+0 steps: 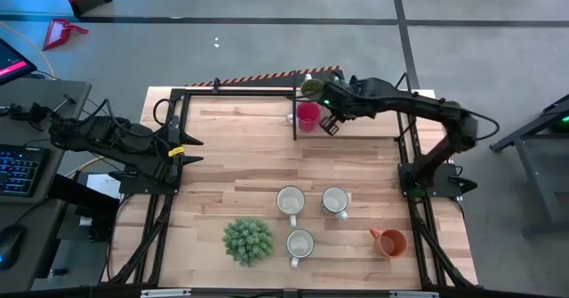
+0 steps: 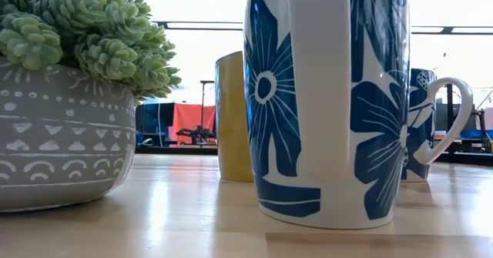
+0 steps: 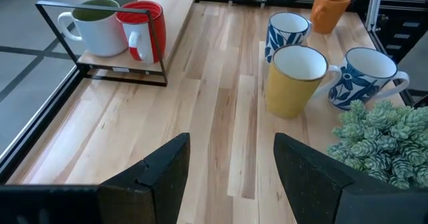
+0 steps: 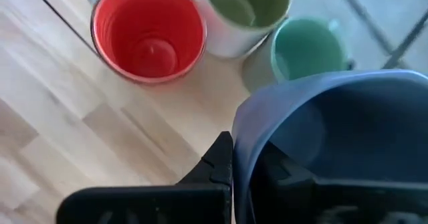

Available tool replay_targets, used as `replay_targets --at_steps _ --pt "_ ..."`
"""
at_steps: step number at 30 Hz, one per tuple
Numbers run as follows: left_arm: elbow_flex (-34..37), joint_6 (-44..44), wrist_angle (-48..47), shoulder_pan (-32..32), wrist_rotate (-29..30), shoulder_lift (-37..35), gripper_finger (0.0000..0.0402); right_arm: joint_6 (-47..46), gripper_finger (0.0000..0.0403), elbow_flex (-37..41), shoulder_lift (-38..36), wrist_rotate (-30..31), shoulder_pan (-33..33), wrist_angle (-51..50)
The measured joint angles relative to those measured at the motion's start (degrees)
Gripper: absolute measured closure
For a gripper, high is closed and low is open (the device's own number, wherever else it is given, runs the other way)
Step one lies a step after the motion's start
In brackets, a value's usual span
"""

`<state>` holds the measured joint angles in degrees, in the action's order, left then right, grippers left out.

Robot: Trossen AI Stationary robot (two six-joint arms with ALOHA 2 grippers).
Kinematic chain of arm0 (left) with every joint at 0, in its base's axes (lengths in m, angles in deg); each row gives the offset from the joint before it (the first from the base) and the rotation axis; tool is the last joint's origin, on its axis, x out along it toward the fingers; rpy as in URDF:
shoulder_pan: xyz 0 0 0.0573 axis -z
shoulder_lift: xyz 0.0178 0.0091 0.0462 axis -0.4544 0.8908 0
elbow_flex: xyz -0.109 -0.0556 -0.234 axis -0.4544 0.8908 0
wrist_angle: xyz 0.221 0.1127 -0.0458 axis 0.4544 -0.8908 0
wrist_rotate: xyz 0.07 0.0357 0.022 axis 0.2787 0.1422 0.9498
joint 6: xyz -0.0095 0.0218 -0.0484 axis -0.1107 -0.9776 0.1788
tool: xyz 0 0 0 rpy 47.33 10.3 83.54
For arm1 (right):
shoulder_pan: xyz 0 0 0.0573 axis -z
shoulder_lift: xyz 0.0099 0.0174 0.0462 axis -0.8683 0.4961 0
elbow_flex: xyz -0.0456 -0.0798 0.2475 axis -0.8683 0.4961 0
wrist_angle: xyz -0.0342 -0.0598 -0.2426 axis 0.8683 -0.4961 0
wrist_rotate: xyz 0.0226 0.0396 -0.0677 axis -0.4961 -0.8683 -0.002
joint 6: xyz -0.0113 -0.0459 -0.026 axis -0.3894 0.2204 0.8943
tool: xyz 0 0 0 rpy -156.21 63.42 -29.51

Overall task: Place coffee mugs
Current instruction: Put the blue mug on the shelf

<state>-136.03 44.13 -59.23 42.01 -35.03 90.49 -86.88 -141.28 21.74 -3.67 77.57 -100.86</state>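
1. Eight mugs show in all.
2. Three sit in a black wire rack at the table's far edge: a red mug, an olive-lined white mug and a teal mug.
3. A fourth, a blue-grey mug, is held above those three, with the right hand pinching its rim.
4. Four stand near the table's near edge: two blue-flowered white mugs, one yellow mug and one orange mug, the last lying toward the near right corner.
5. One spiky green potted plant stands beside the flowered mugs, close to the near edge.
6. The left hand waits at the table's left edge with its fingers spread and nothing between them.
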Motion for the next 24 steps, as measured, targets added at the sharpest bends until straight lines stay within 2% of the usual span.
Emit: replay_targets --at_steps 5,14,19,24 --pt "0.00 0.04 0.02 0.01 0.00 0.00 0.0197 -3.22 0.0403 14.28 -7.83 -3.74 3.12 5.21" --pt "0.00 0.00 0.14 0.01 0.11 0.00 0.0197 -5.30 0.0403 28.99 -14.89 -8.54 7.93 7.80" --pt "0.00 0.04 0.63 0.01 0.28 0.00 0.0197 -5.61 0.0403 33.94 -15.44 -9.38 11.65 14.56" --pt "0.00 0.08 0.91 0.00 0.86 0.00 0.0197 -4.67 0.0403 35.11 -15.44 -10.33 16.03 20.67"
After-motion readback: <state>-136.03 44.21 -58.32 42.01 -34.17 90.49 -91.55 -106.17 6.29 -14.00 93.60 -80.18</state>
